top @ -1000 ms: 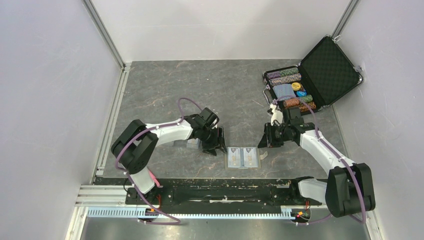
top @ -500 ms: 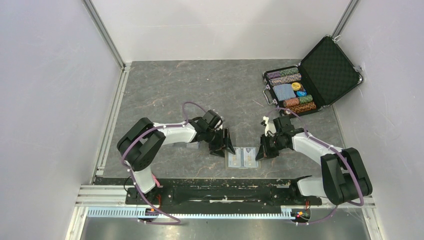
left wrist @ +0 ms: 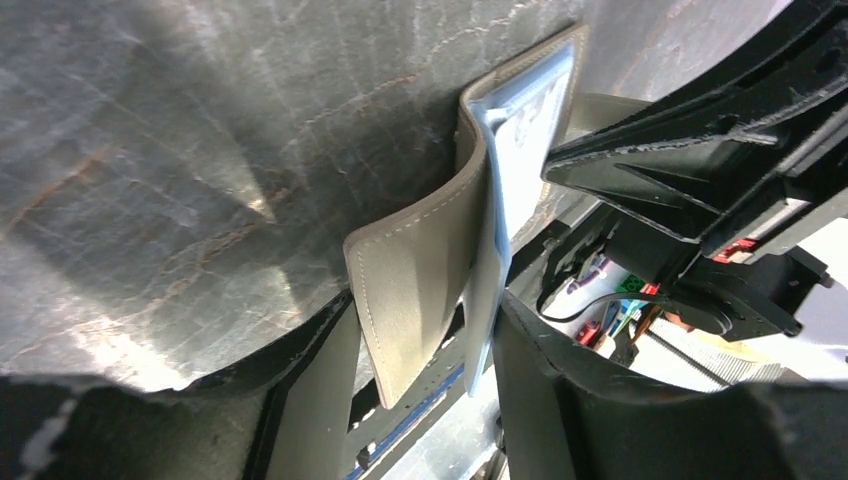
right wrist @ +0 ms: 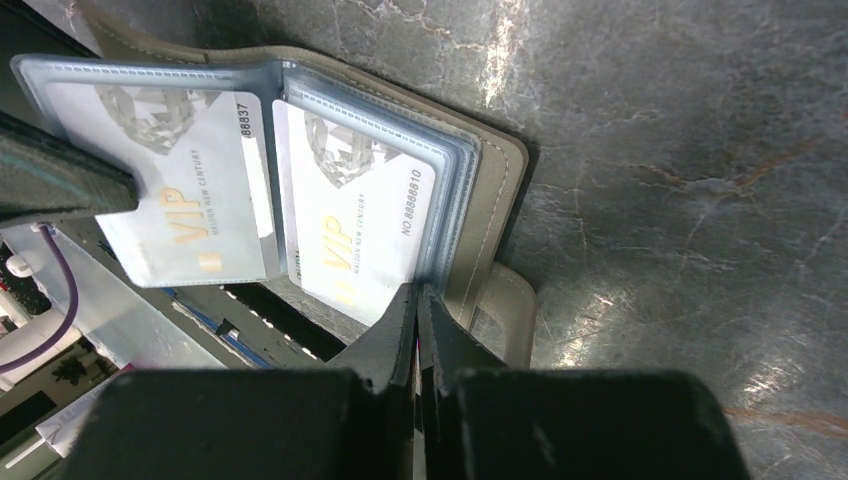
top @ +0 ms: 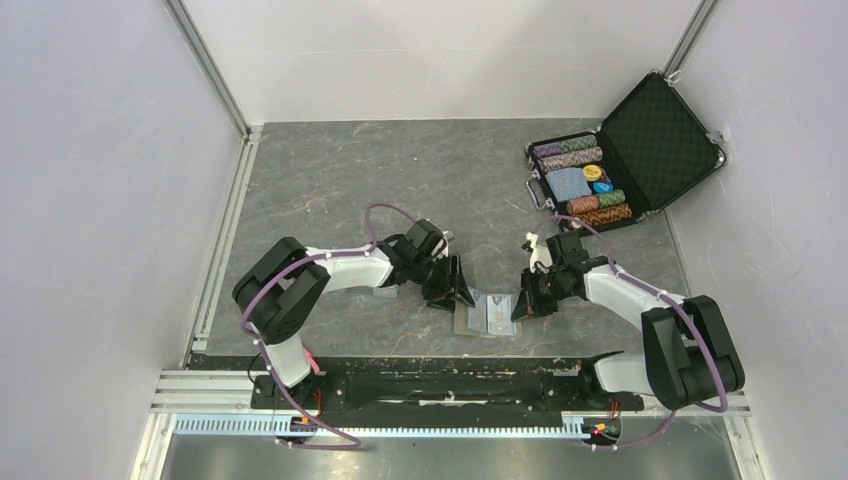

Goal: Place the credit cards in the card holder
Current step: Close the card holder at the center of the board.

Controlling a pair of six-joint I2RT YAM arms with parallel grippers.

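Robot lab cell: white walls (top: 90,180), aluminium rails (top: 210,70), grey table (top: 400,170)

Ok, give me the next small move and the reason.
Probably close the left gripper on the raised left half of the holder: its jaws stand open on either side of it, both cards already sit in the pockets, and the shut right gripper rests at the right half's edge.

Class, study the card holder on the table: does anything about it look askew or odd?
Yes. The card holder's left half is bent up off the table, standing inside the open left gripper, while its right half lies flat at the shut right gripper. Both credit cards show inside clear pockets.
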